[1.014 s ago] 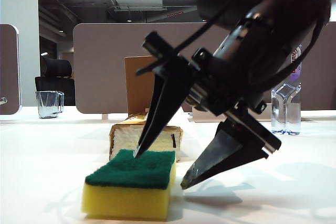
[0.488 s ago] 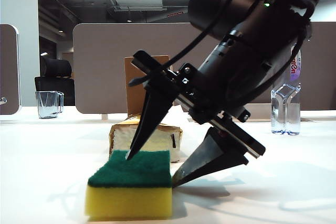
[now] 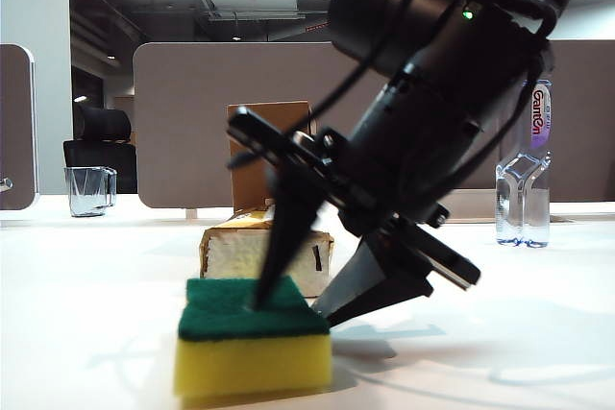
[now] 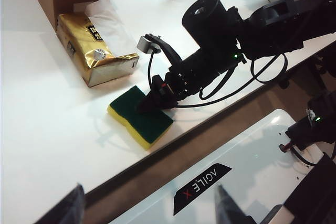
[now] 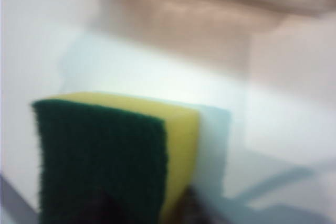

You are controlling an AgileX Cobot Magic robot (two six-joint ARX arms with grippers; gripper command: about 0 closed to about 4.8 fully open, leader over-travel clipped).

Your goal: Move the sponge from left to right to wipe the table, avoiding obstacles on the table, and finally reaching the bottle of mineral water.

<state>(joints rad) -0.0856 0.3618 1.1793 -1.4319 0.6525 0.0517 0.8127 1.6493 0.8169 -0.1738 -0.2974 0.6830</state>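
Blurrily, right gripper (image 3: 288,304) straddles the sponge (image 3: 252,348), grip uncertain; left gripper open and empty.

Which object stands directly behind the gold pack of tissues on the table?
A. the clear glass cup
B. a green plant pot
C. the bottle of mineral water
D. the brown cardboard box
D. In the exterior view the brown cardboard box rises right behind the tissue pack; the glass cup stands far to the left and the bottle of mineral water far to the right.

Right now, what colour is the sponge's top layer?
Dark green over yellow foam on the sponge; clearest in the exterior view.
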